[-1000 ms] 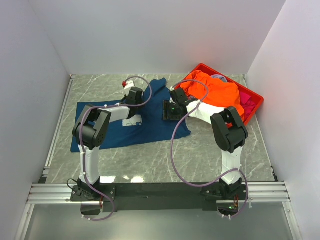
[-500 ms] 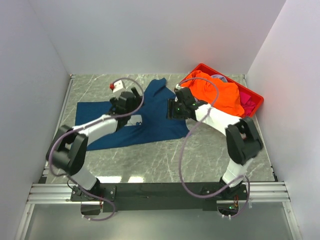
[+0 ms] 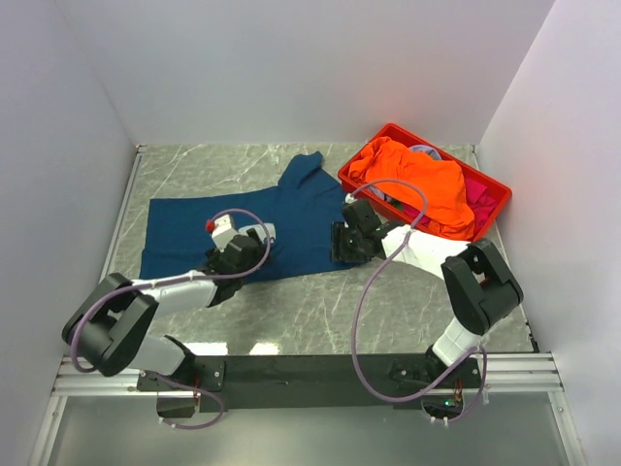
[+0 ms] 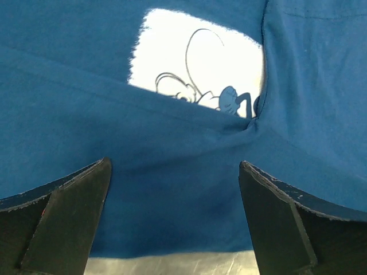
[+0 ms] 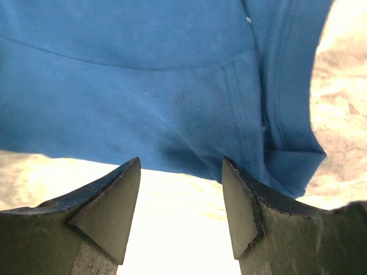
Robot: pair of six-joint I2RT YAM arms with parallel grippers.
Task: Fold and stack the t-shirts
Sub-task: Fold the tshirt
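The dark navy t-shirt lies spread on the marble table, with its pale mouse print partly under a fold. My left gripper is open and empty, low over the shirt's near hem. My right gripper is open and empty at the shirt's near right corner, its fingers on either side of the hem edge. The orange t-shirt is heaped in the red crate, with magenta-pink cloth beside it.
The red plastic crate stands at the back right, close behind my right arm. White walls close in the table on three sides. Bare marble shows between the shirt and the arms' bases.
Both grippers have drawn back toward the near edge, the left from the shirt's collar area to its near hem. The navy shirt lies much as it did before.
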